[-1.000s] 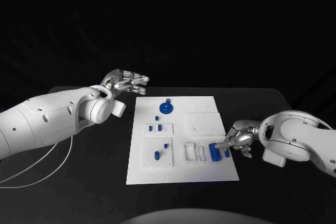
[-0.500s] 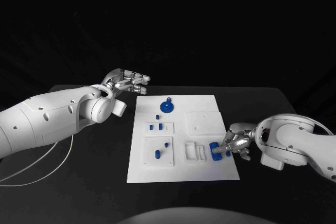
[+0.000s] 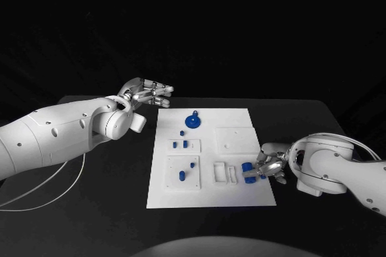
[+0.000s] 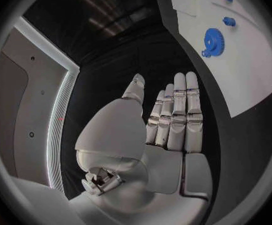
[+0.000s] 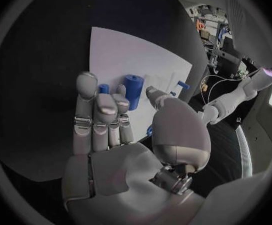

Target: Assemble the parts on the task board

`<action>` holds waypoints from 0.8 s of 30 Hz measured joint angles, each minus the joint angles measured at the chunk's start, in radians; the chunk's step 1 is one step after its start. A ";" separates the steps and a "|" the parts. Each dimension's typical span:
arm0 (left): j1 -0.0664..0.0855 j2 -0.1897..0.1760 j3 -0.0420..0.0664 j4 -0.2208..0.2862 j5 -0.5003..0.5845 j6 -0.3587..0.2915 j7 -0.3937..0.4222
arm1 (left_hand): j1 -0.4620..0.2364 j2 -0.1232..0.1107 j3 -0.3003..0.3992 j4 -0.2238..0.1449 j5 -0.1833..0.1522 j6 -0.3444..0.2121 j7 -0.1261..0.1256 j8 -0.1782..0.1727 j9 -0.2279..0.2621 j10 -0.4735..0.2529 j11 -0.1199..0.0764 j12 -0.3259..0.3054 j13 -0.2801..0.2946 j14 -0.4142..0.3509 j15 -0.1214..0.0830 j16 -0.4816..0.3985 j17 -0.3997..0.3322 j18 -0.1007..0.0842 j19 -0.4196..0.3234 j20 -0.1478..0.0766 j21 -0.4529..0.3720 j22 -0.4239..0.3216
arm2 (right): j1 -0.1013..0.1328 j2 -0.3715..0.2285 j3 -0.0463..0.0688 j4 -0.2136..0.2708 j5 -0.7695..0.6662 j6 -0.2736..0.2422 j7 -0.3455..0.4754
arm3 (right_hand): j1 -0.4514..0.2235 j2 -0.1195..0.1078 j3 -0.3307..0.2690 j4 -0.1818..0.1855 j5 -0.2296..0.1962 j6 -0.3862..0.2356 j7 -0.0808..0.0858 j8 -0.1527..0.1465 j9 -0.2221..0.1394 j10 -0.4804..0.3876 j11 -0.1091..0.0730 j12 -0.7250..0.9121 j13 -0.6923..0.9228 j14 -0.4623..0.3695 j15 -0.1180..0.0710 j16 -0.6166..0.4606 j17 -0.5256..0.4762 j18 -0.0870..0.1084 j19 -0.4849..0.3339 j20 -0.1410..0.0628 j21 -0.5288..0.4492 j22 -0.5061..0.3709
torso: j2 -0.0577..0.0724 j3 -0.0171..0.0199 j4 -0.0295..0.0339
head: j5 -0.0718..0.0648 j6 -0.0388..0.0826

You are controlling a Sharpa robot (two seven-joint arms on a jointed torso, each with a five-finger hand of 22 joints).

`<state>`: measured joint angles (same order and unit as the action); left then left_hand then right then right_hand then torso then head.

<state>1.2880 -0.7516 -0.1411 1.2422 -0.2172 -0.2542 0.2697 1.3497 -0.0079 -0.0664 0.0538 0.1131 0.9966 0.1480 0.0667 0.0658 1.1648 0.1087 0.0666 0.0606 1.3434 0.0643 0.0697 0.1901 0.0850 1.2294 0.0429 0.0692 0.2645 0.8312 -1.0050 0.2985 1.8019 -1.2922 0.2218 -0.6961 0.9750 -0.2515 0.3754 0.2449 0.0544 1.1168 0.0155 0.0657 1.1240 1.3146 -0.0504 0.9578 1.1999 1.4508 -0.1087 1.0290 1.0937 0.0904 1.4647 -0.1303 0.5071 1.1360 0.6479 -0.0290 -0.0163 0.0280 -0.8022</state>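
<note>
A flat white rectangular task board (image 3: 211, 198) of smooth matte plastic lies in the middle of the black table (image 3: 96, 212). Near its far end sits a blue toothed gear (image 3: 192, 122) with a small blue peg just in front of it. Lower on the board, two raised white square plates hold short blue pins (image 3: 182, 145) standing or lying in them, and a plain white square plate (image 3: 235, 140) lies beside them.

The right hand (image 3: 266, 166), silver and jointed, rests at the board's right edge by a stubby blue cylinder (image 3: 249, 174), which stands next to a white slotted bracket (image 3: 224, 174). In the right wrist view its fingers (image 5: 98, 117) are curled inward by different amounts, tips reaching toward the cylinder (image 5: 132, 90); whether they touch it I cannot tell, and nothing is clasped in the palm.

The left hand (image 3: 148, 93) hangs off the board's far left corner, above the table. Its fingers (image 4: 176, 115) are extended flat, side by side, holding nothing, with the gear (image 4: 213, 41) well beyond them.
</note>
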 measured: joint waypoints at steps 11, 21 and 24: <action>0.000 -0.001 -0.001 0.002 0.000 0.008 -0.006 | -0.004 -0.004 0.003 0.010 -0.004 0.000 0.000 0.000 0.000 -0.004 0.004 0.000 0.000 0.000 0.000 0.000 0.000 0.000 0.000 0.000 0.000 -0.003 | 0.000 0.033 -0.029 -0.015 -0.076 -0.022 -0.001 | -0.020 0.004 -0.018 0.039 0.000 0.000 0.000 0.000 -0.012 0.004 -0.004 0.000 0.003 0.004 -0.003 0.000 0.007 -0.008 0.000 0.000 0.019 0.013 | 0.000 0.0000 -0.0003 | 0.004 -0.003; 0.000 0.000 -0.002 0.006 0.000 0.015 -0.011 | -0.004 -0.004 0.006 0.012 -0.004 0.000 0.000 0.000 0.000 -0.004 0.004 0.000 0.000 0.000 0.000 0.000 0.000 0.000 0.000 0.000 0.000 -0.004 | 0.008 0.051 -0.048 -0.027 -0.116 -0.036 0.001 | 0.008 0.032 0.120 -0.007 0.000 0.012 -0.002 0.006 -0.023 0.004 -0.003 0.000 0.005 0.004 -0.003 0.000 0.011 -0.007 0.000 0.000 0.019 0.018 | 0.000 -0.0002 -0.0008 | 0.007 -0.006; 0.000 0.000 -0.002 0.006 0.000 0.017 -0.012 | -0.004 -0.004 0.006 0.012 -0.004 0.000 0.000 0.000 0.000 -0.004 0.004 0.000 0.000 0.000 0.000 0.000 0.001 0.000 0.000 0.000 0.000 -0.007 | 0.010 0.054 -0.051 -0.027 -0.122 -0.040 0.004 | 0.011 0.038 0.166 -0.045 -0.004 0.012 -0.002 0.002 -0.031 0.004 -0.003 0.000 0.005 0.004 -0.003 0.000 0.011 -0.007 0.002 -0.002 0.019 0.019 | 0.000 -0.0002 -0.0008 | 0.007 -0.006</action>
<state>1.2880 -0.7521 -0.1430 1.2483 -0.2173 -0.2375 0.2577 1.3458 -0.0118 -0.0603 0.0663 0.1092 0.9966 0.1480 0.0667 0.0659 1.1610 0.1125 0.0666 0.0604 1.3434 0.0643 0.0697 0.1912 0.0850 1.2294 0.0429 0.0692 0.2580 0.8409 -0.9514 0.2471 1.7749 -1.4146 0.1818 -0.6919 0.9855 -0.2138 0.5417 0.2001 0.0501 1.1290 0.0136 0.0682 1.0925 1.3186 -0.0536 0.9578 1.2051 1.4546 -0.1122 1.0290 1.1051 0.0832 1.4669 -0.1323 0.5261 1.1554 0.6475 -0.0291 -0.0171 0.0354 -0.8079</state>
